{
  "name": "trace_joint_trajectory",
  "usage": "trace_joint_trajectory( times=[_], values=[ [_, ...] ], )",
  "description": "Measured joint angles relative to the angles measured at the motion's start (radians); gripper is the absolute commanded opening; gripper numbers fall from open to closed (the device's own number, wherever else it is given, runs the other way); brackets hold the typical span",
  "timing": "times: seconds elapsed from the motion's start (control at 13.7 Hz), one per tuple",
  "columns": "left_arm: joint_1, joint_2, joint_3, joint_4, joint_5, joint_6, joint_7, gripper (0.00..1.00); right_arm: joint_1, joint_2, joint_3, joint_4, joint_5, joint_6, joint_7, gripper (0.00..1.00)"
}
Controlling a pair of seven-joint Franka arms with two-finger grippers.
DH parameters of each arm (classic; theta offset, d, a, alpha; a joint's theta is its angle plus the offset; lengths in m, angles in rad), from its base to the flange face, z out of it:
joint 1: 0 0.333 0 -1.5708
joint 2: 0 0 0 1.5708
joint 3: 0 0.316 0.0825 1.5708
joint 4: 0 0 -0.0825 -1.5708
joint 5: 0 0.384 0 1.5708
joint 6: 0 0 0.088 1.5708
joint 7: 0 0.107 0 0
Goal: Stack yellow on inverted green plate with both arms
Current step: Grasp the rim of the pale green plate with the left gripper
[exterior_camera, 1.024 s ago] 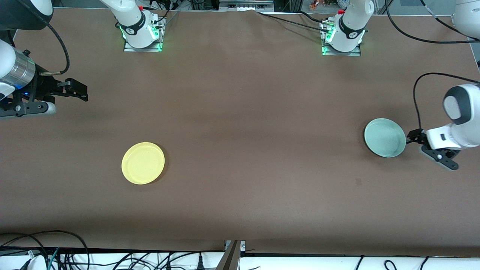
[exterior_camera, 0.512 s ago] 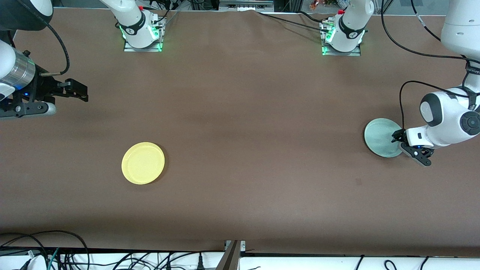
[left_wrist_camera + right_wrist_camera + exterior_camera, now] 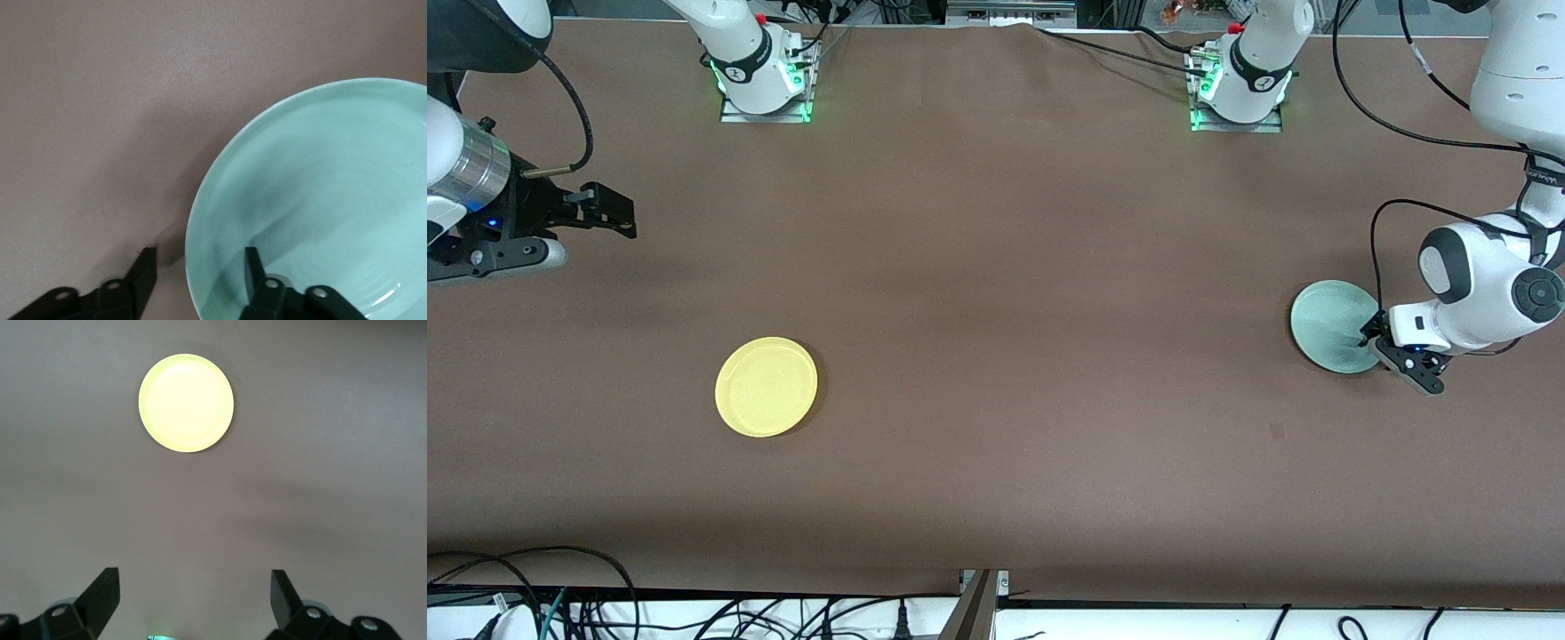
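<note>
At the table's nine o'clock, the right gripper (image 3: 609,213) waits with fingers spread, the glossy round yellow (image 3: 766,387) plate untouched at seven o'clock on the brown table (image 3: 996,267). At three o'clock, the left gripper (image 3: 197,273) straddles the rim of the pale, smooth green plate (image 3: 1329,324), lying bowl-up, fingers apart. Flipping and stacking both appear undone.

Yellow plate (image 3: 766,387), green plate (image 3: 1329,324) upright, apart
</note>
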Motion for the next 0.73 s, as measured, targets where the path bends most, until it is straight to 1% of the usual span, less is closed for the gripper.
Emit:
trace_joint_trajectory(
  times=[0.59, 0.73],
  values=[
    [0.002, -0.013, -0.006, 0.008, 0.000, -0.002, 0.015, 0.00, -0.006, 0.000, -0.012, 0.000, 0.015, 0.000, -0.001, 1.00],
    [-0.003, -0.037, -0.019, 0.015, 0.000, -0.018, 0.019, 0.00, -0.007, 0.001, -0.012, 0.000, 0.018, 0.000, -0.001, 1.00]
  ],
)
